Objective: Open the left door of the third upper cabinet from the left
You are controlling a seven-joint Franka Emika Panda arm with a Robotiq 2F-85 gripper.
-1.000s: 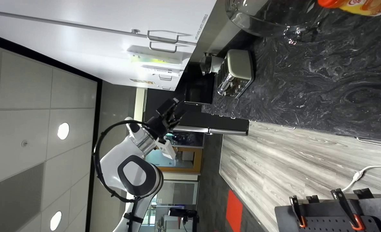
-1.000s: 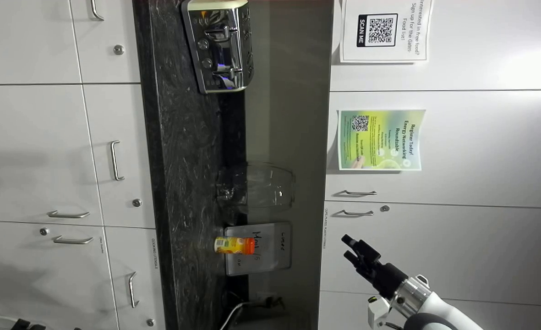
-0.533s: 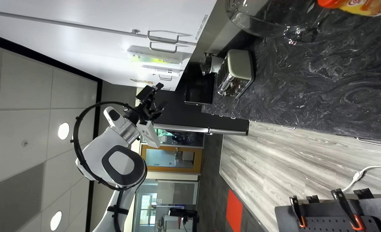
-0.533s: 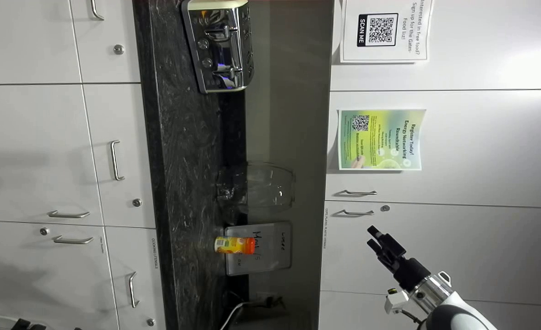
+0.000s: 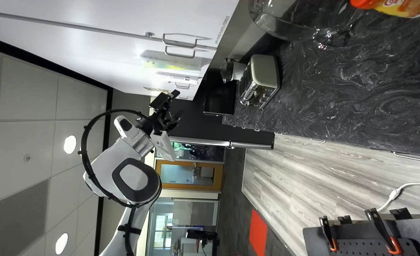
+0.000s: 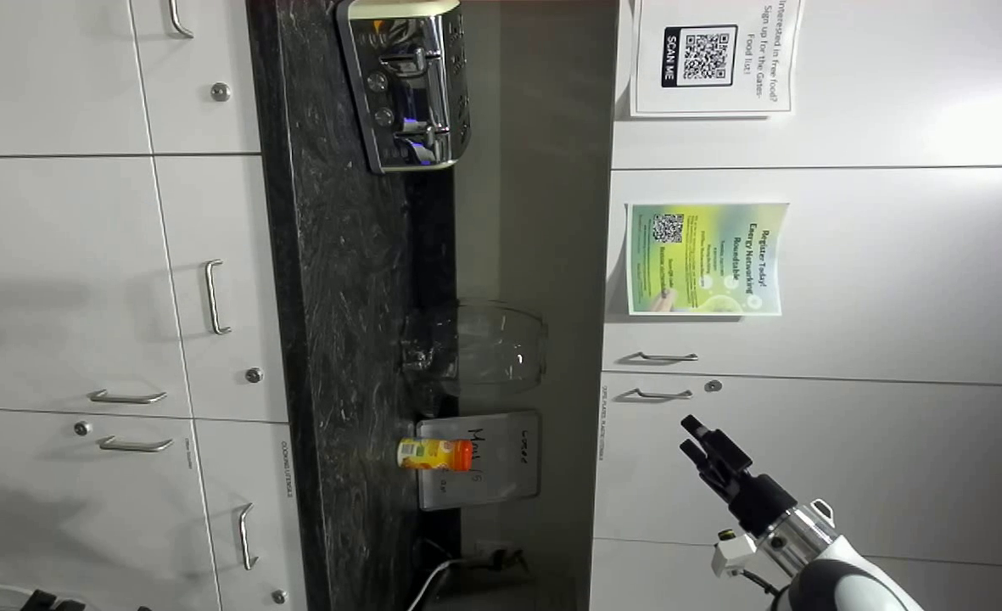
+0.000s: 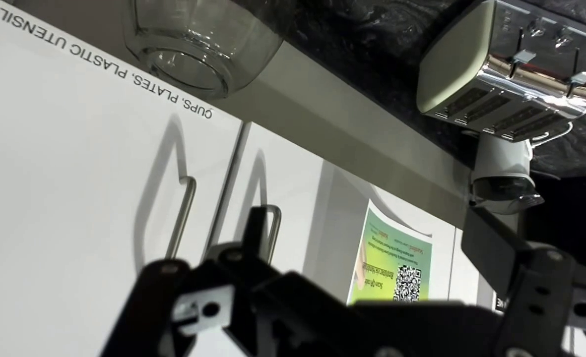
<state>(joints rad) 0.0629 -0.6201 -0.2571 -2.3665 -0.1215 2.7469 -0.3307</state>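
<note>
The left door [image 6: 891, 271] is a shut white panel bearing a green flyer, in both exterior views [image 5: 99, 49] and the wrist view [image 7: 293, 183]. Its metal handle [image 6: 667, 357] sits beside the seam; I cannot count the third upper cabinet's place in the row. My gripper [image 6: 689, 434] is open and empty in front of the neighbouring door [image 6: 764, 458], pointing toward the handles. It also shows open in an exterior view [image 5: 177, 103]. In the wrist view, upside down, the fingers [image 7: 367, 218] are wide apart and one fingertip overlaps part of the left door's handle [image 7: 275, 228]; contact is not visible.
The neighbouring door's handle [image 6: 656, 395] stands close beside the seam. A lock [image 6: 713, 386] is near it. Below, the dark counter [image 5: 338, 89] holds a toaster [image 6: 407, 93], a clear glass jar [image 6: 501, 344] and an orange-lidded container [image 6: 433, 454].
Over the first half second my gripper rose and shifted slightly toward the left door's side. Since then it has hardly moved. The doors stay shut.
</note>
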